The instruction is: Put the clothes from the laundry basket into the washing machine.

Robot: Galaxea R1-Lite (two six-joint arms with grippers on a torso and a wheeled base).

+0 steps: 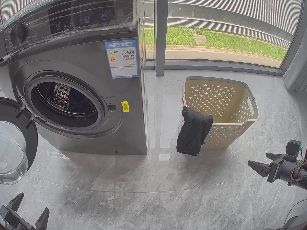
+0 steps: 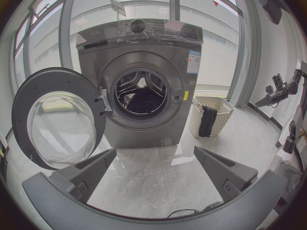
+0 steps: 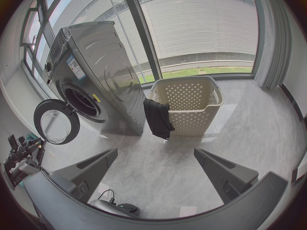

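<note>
A cream laundry basket (image 1: pixel 236 112) (image 2: pixel 224 107) (image 3: pixel 204 112) stands on the floor right of the grey washing machine (image 1: pixel 96 80) (image 2: pixel 140 80) (image 3: pixel 102 71). A black garment (image 1: pixel 193 131) (image 2: pixel 207 120) (image 3: pixel 157 118) hangs over the basket's near left rim, outside the wall. The machine's round door (image 1: pixel 12 141) (image 2: pixel 57 118) (image 3: pixel 57 121) is swung open to the left, and dark clothing lies inside the drum (image 2: pixel 140 99). My left gripper (image 1: pixel 28 210) (image 2: pixel 153 158) is open low at the front left. My right gripper (image 1: pixel 262 163) (image 3: pixel 155 158) is open, well right of the basket, holding nothing.
A tall window with a grey pillar (image 1: pixel 161 29) runs behind the machine and basket. A curtain (image 1: pixel 295 71) hangs at the far right. Bare grey tiled floor (image 1: pixel 153 189) lies between the grippers, machine and basket.
</note>
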